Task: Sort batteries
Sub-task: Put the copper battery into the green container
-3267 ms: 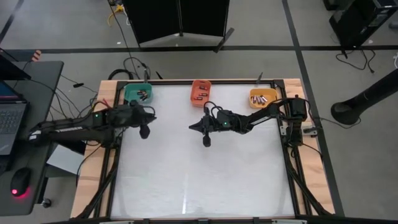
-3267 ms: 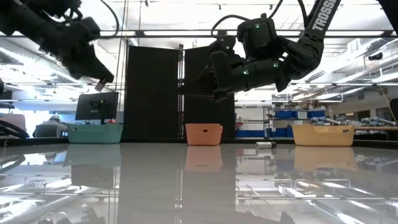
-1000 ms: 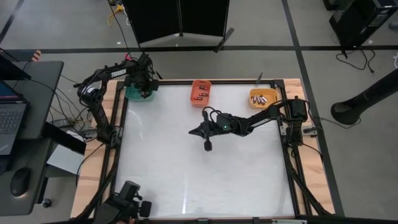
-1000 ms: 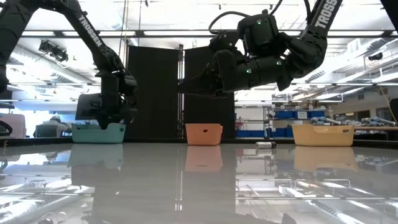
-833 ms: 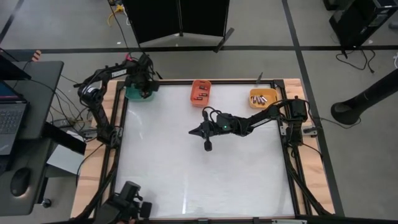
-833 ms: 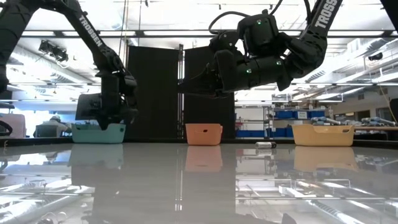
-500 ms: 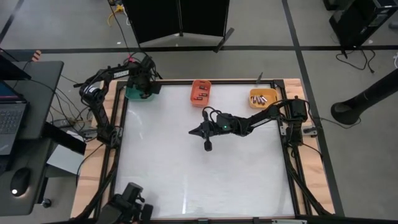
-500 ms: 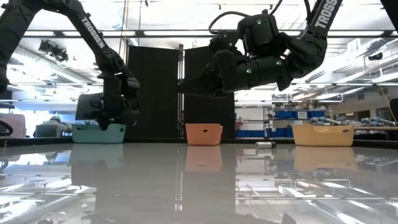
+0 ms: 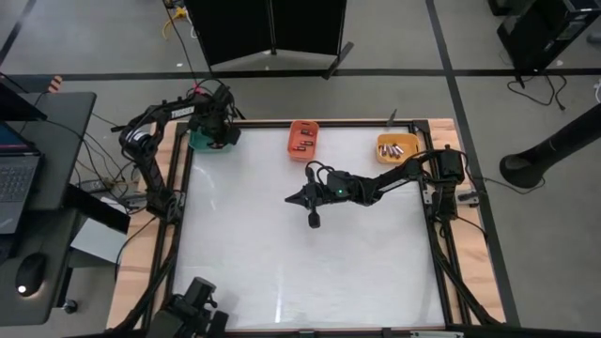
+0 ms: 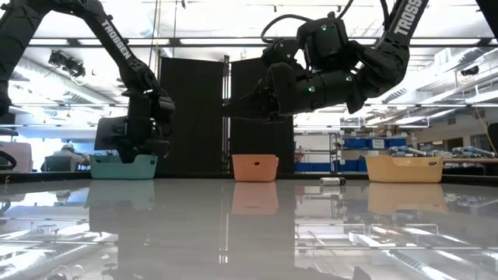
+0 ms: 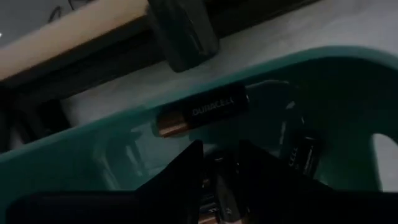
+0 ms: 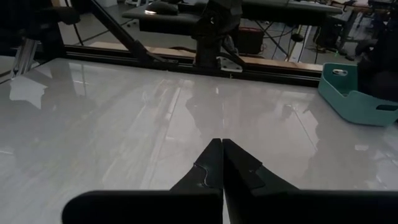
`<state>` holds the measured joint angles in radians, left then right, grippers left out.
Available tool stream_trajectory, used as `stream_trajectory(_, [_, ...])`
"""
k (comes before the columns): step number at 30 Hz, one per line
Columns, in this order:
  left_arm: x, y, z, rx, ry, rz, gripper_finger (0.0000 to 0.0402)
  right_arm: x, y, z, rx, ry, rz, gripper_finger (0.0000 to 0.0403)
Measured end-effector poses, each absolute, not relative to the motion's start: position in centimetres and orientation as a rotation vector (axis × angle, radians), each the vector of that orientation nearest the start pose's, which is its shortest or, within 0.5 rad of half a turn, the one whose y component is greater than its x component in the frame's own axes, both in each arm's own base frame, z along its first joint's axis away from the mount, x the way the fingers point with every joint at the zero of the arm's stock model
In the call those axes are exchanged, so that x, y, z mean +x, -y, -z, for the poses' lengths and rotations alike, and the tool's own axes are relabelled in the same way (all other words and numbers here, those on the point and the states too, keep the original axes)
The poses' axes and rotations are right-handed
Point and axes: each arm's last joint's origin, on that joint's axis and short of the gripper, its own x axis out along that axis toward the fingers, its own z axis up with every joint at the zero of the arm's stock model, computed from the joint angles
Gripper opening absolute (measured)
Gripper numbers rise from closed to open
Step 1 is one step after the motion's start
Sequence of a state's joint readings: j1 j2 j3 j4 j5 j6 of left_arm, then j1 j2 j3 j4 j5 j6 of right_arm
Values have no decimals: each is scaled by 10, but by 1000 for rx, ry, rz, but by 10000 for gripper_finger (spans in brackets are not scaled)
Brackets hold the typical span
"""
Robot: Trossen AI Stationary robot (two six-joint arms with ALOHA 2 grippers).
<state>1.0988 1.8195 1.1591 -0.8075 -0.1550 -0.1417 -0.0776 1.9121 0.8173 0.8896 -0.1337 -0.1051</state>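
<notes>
My left gripper (image 9: 219, 133) hangs over the teal bin (image 9: 205, 143) at the table's far left corner, pointing down into it. Its fingers (image 11: 186, 165) stand apart. In the bin, a black battery with a copper end (image 11: 202, 112) lies on its side against the wall. More batteries (image 11: 301, 152) lie on the bin's floor, one (image 11: 217, 190) under the gap between the fingers. My right gripper (image 12: 222, 146) is shut on nothing. It hovers level above the table's middle (image 9: 289, 196), pointing toward the left edge.
An orange bin (image 9: 302, 139) and a yellow bin (image 9: 396, 146) stand along the far edge, each with batteries in it. One small battery (image 10: 332, 180) lies on the table between them. The white tabletop (image 9: 300, 263) stretches toward the near edge.
My left gripper has moved across and down to the teal bin, turning to point down. My right arm has kept still.
</notes>
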Motion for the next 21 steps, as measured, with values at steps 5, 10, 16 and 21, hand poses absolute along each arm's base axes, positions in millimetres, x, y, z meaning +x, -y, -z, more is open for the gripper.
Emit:
stream_trajectory(5, [142, -290, -178, -771, -1263, -1137, 118, 368, 25, -142, -83, -203, -67, 7])
stream_trajectory(10, [141, -286, -195, -743, -1198, -1158, 151, 368, 25, -142, -83, -204, -67, 7])
stream_trajectory(16, [142, -284, -192, -757, -1185, -1128, 203, 367, 25, -141, -82, -211, -67, 7])
stream_trajectory(21, [144, -283, -190, -721, -1212, -1076, 207, 367, 25, -141, -81, -213, -67, 7])
